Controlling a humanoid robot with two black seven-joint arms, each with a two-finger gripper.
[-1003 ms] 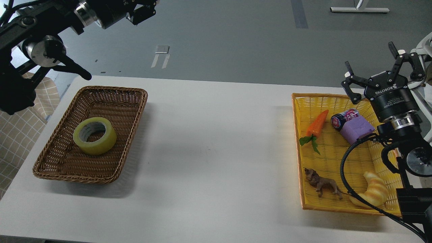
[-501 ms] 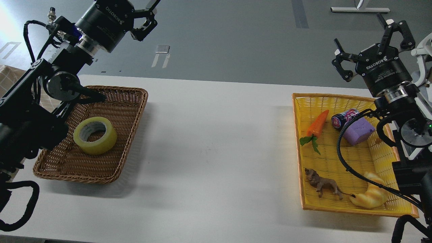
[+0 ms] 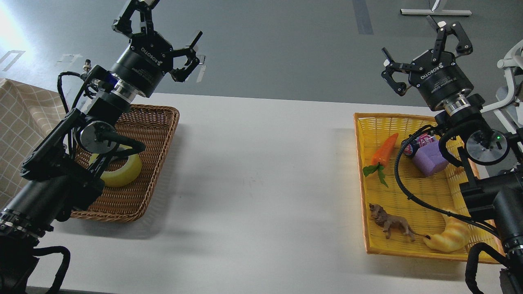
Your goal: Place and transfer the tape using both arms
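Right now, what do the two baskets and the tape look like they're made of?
The brown basket looks like woven wicker, matte, with a braided rim. The yellow basket seems moulded plastic weave: uniform bright colour, slight sheen. The tape, half hidden behind the left arm, looks like glossy translucent yellow film; its core is hidden.

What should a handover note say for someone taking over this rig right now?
Left pincer: open, empty, raised beyond the brown basket.
Right pincer: open, empty, raised beyond the yellow basket.
The tape lies in the brown basket, partly hidden by the left arm.
Done: nothing grasped.
Left: pick up the tape, pass it between arms, place it.
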